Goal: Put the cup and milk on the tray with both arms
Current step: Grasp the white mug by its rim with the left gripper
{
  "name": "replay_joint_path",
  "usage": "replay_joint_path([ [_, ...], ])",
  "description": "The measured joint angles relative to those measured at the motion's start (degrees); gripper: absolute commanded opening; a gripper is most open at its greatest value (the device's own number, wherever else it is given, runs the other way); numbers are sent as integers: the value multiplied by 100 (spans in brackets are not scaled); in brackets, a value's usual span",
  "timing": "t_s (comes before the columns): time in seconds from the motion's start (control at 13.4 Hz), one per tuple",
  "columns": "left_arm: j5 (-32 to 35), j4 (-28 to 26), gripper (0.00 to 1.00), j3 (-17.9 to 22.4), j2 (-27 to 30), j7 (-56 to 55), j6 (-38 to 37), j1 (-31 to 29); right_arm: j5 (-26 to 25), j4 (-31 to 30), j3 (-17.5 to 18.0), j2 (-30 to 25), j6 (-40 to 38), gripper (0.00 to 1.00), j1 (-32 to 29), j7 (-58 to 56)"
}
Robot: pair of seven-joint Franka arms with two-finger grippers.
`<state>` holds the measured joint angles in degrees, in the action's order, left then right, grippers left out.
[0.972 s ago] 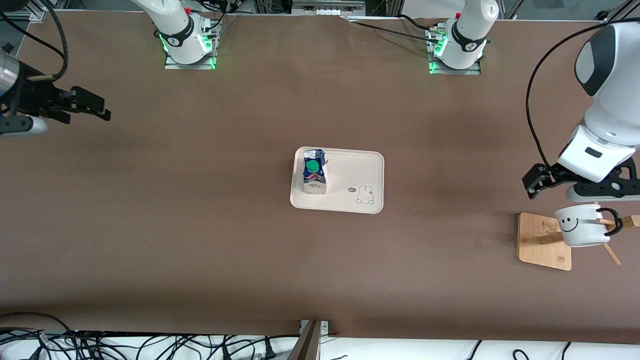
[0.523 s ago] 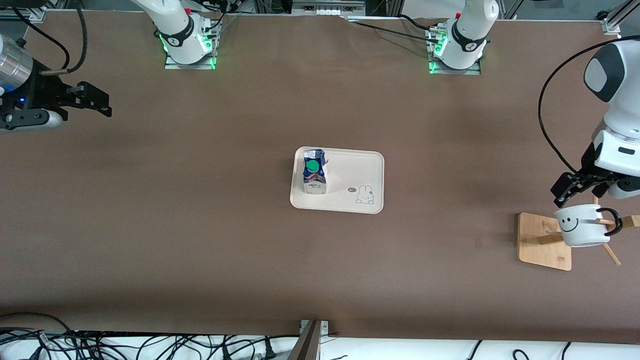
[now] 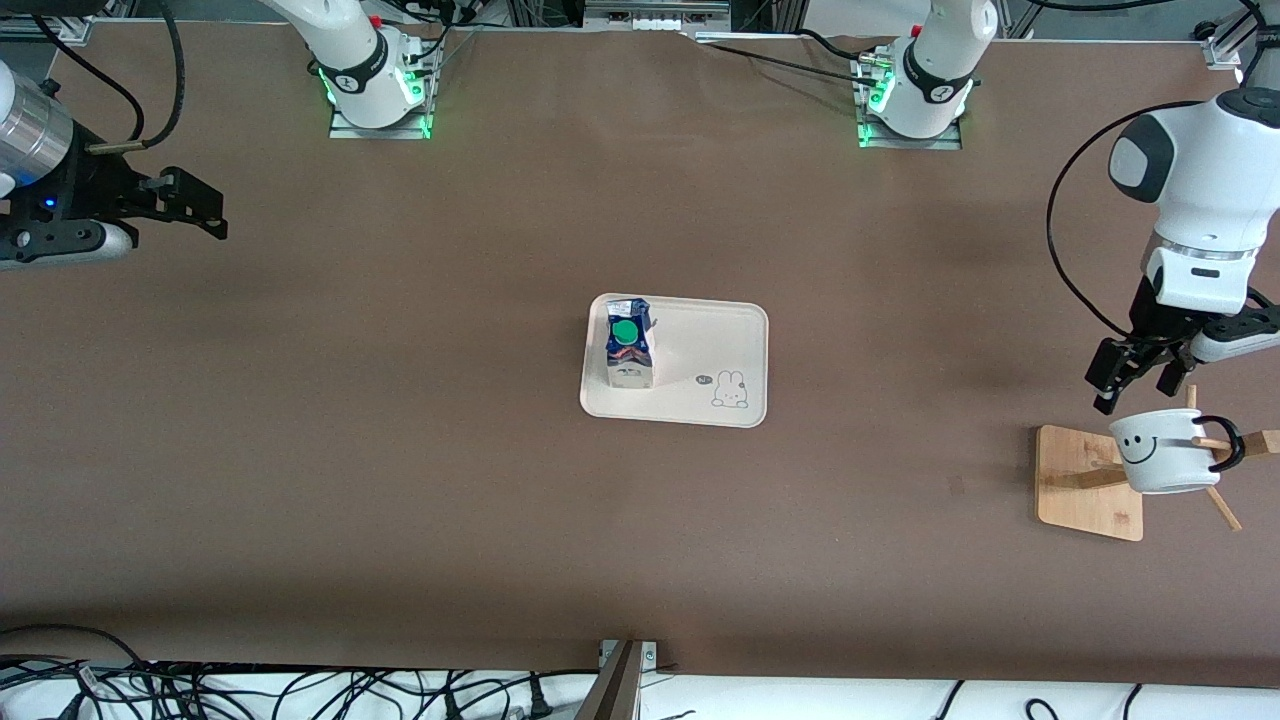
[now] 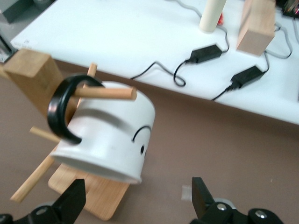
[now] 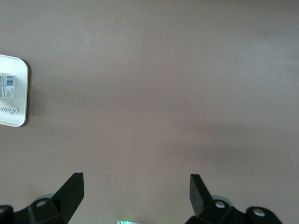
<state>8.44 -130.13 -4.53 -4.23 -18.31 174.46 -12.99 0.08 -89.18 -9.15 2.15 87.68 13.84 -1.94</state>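
Observation:
The milk [image 3: 629, 345] stands upright on the cream tray [image 3: 715, 350], at the end toward the right arm. The cup [image 3: 1160, 455] hangs tilted by its black handle [image 4: 63, 109] on a peg of the wooden rack [image 3: 1085, 485] at the left arm's end of the table. My left gripper [image 3: 1135, 385] is open and empty, just above the cup's rim and apart from it. In the left wrist view the cup [image 4: 112, 135] sits ahead of the open left gripper [image 4: 138, 200]. My right gripper [image 3: 200, 210] is open and empty over bare table at the right arm's end.
The rack's wooden base [image 4: 93, 196] and several pegs [image 4: 105, 92] surround the cup. The right wrist view shows the open right gripper [image 5: 136, 191] over brown table, with the tray's corner [image 5: 14, 119] and the carton [image 5: 6, 86] at its edge. Cables lie past the table's edge.
The left arm swung and turned its wrist, bringing its gripper from beside the rack to just above the cup's rim. The right gripper stays open.

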Motion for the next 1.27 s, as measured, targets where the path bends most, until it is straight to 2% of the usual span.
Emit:
replay_joint_path([
  [0.15,-169,6,100,-1,-286,-126,495,-49,0,115,8,86,4,100,4,0],
  [0.52,-1134,314,100,-24,-635,-632,609,-50,0,152,-12,138,3,100,-8,0],
  [0.6,-1196,440,92,-26,-723,-678,607,-50,0,152,-12,138,3,100,-9,0],
  [0.75,-1202,568,55,-31,-854,-800,607,-48,0,152,-12,138,3,100,-9,0],
  [0.82,-1207,588,20,-34,-887,-837,607,-48,0,152,-12,138,3,100,-9,0],
  [0.9,-1212,597,5,-40,-902,-852,607,-48,0,152,-12,138,3,100,-9,0],
  [1.05,-1215,604,0,-84,-903,-879,607,-46,0,152,-12,138,3,100,-7,0],
  [1.27,-1216,623,0,-142,-902,-909,607,-40,0,152,-10,138,3,100,-5,0],
])
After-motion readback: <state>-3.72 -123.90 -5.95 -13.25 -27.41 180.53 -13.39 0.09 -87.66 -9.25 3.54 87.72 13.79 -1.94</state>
